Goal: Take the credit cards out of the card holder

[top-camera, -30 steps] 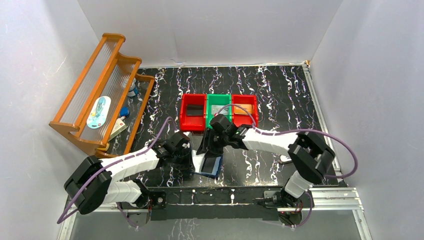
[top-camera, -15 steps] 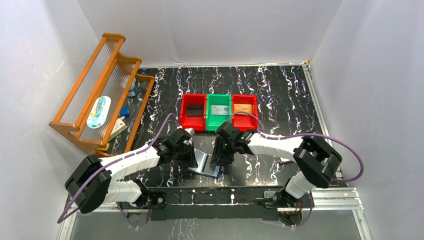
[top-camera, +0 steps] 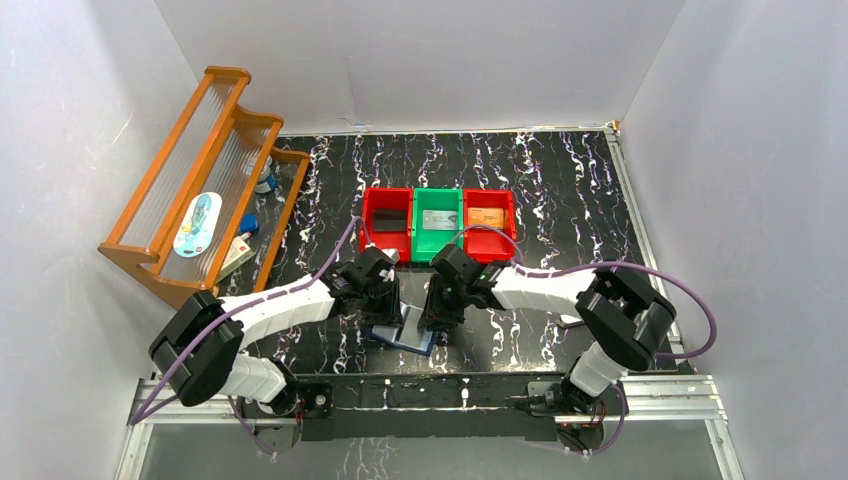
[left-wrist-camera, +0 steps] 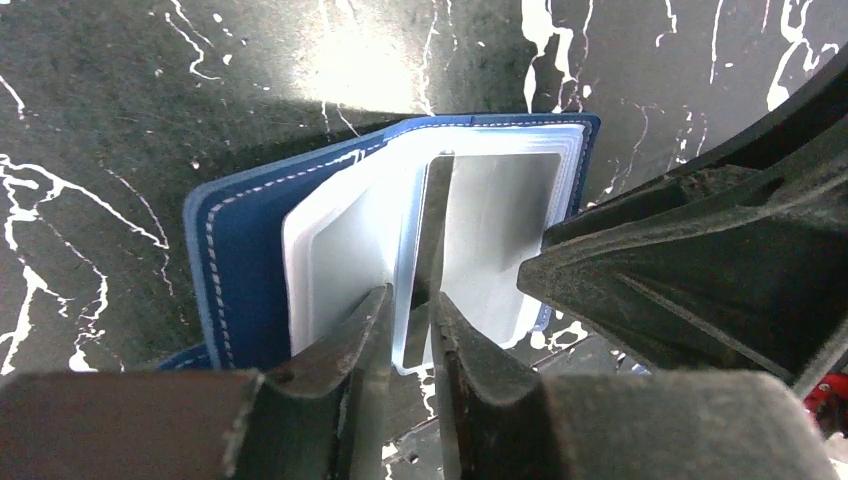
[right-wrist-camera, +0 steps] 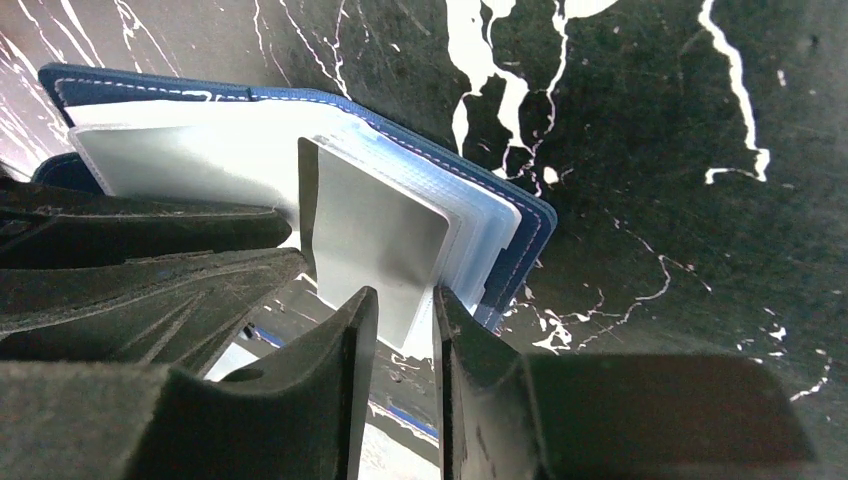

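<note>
The navy card holder (top-camera: 404, 330) lies open on the table between both arms, its pale clear sleeves (left-wrist-camera: 340, 260) fanned. My left gripper (left-wrist-camera: 412, 295) is open only a crack, with the edge of one upright sleeve in the gap. My right gripper (right-wrist-camera: 405, 292) is also narrowly open, around the lower corner of a grey upright leaf (right-wrist-camera: 372, 235). I cannot tell whether that leaf holds a card. The two grippers nearly touch over the holder. A black credit card (top-camera: 388, 222) lies in the left red bin.
Three bins stand in a row behind the holder: the red bin (top-camera: 370, 238), a green one (top-camera: 438, 247) with a silver-grey card, and another red one (top-camera: 510, 222) with an orange card. A wooden rack (top-camera: 170, 180) stands at the far left.
The right gripper came down from near the bins onto the holder and its jaws narrowed. The left gripper shifted right and its jaws parted slightly.
</note>
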Available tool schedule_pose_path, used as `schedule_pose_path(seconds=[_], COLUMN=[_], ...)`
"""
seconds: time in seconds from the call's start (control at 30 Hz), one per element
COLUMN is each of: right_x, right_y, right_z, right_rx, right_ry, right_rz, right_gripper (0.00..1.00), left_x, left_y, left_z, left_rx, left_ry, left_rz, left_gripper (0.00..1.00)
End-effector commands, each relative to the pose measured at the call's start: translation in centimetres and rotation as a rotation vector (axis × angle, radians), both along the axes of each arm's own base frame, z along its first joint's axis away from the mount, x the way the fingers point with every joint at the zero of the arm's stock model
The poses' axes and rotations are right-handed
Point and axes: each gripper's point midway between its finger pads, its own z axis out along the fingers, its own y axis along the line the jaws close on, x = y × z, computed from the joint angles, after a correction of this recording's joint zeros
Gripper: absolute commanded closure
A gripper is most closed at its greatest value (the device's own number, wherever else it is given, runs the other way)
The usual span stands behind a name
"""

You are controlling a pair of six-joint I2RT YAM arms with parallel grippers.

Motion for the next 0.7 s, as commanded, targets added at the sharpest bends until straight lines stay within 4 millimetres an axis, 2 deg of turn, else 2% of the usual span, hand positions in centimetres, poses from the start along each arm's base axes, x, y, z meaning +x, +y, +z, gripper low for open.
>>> schedule_pose_path(seconds=[0.0,0.1,0.23,0.37,0.67], right_x=[-0.1,-0.2,-0.4,-0.3,-0.3], right_y=[-1.4,-1.6,-1.2,-0.9,0.0], right_z=[-2.4,-2.8,-3.0,-3.0,-2.9], right_rx=[-0.075,-0.078,-0.043,-0.002,0.082], right_ry=[0.011,0.025,0.042,0.056,0.084], right_rz=[-0.008,-0.007,-0.002,-0.009,0.001], right_gripper=[0.64,0.64,0.64,0.65,0.73], left_x=[0.2,-0.1,-0.6,-0.8,-1.7], left_y=[1.2,1.6,1.0,0.8,-0.5], left_z=[-0.1,-0.7,-1.1,-1.3,-0.2], left_rx=[0.042,0.044,-0.029,-0.093,-0.327], left_ry=[-0.023,-0.006,0.033,0.072,0.136], left_rz=[0.019,0.033,0.029,0.032,0.031], left_gripper=[0.77,0.66,0.63,0.63,0.72])
